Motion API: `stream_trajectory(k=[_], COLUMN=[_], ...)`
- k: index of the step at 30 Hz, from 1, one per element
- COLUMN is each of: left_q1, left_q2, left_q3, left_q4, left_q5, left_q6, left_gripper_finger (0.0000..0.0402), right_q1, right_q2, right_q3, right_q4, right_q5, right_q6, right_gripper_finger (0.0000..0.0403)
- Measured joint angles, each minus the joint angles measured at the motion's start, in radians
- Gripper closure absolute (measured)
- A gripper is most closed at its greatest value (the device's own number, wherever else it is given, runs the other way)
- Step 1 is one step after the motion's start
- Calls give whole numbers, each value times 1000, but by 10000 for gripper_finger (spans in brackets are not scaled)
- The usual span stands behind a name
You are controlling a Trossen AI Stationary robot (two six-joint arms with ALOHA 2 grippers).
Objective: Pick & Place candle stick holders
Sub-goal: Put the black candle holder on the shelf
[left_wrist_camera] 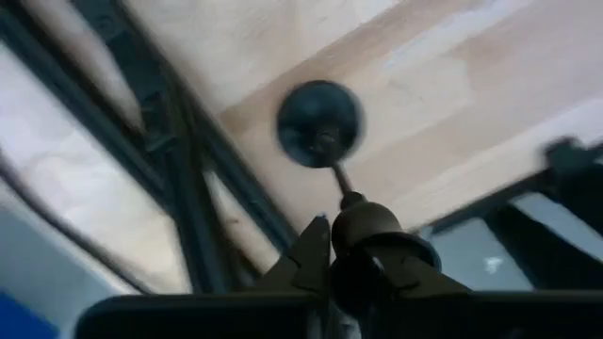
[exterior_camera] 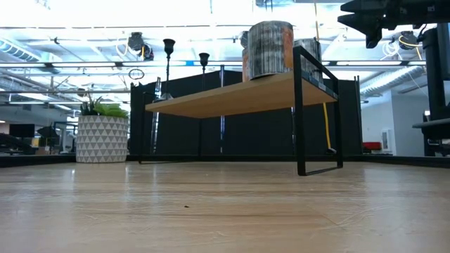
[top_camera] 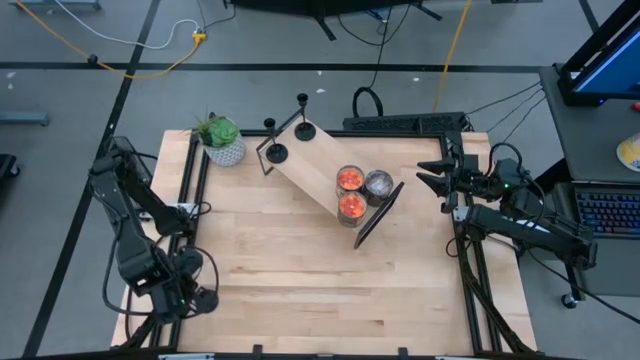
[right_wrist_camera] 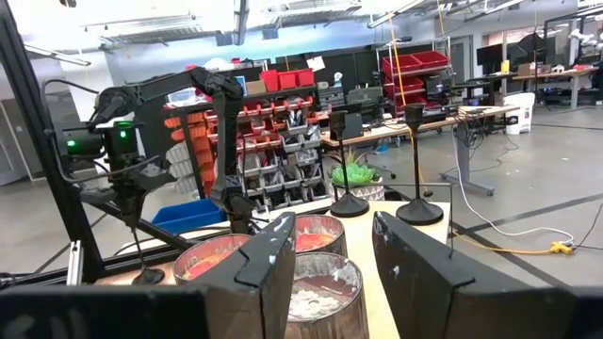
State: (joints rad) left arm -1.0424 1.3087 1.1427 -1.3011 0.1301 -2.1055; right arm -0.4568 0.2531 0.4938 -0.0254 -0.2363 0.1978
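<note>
A workshop with grey floor point(top_camera: 280, 40) crossed by a yellow cable point(top_camera: 120, 45) (taped lines visible), red storage bins point(right_wrist_camera: 283, 80) on racks, desks point(right_wrist_camera: 471, 113) behind, strip ceiling lights point(exterior_camera: 105, 31) overhead.

A potted plant point(top_camera: 222, 139) stands beside a shelf point(top_camera: 318, 167) bearing three jars point(top_camera: 352, 192).

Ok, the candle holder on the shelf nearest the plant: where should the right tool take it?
Grip the candle holder by its thin upright stem, below the cup, coming down from above: the wide flat base offers no hold, and the cans probably block a level approach from the right tool.
</note>
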Motion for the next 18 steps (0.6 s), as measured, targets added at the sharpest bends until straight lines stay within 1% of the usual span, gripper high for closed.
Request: stream_trajectory(k=[2, 6, 9, 14, 18], left_q1=[0, 5, 34, 120, 221], left_q2=[-2, -3, -3, -15, -36], left_q3=[2, 1, 6, 25, 52], left_q4=[8, 12, 21, 19, 22], left_q5=[-14, -42, -44, -60, -106], left_q6=[-15, -21, 10, 102, 238], left_gripper_finger=[387, 379, 388, 389, 389], right_q1=[0, 0, 0, 0, 0], right_q2=[0, 0, 0, 0, 0], right_q3=[0, 0, 0, 0, 0], right_q4=[0, 0, 0, 0, 0], right_q5=[0, 0, 0, 0, 1], right_q6=[0, 0, 0, 0, 0], right_gripper_finger=[268, 268, 268, 268, 268])
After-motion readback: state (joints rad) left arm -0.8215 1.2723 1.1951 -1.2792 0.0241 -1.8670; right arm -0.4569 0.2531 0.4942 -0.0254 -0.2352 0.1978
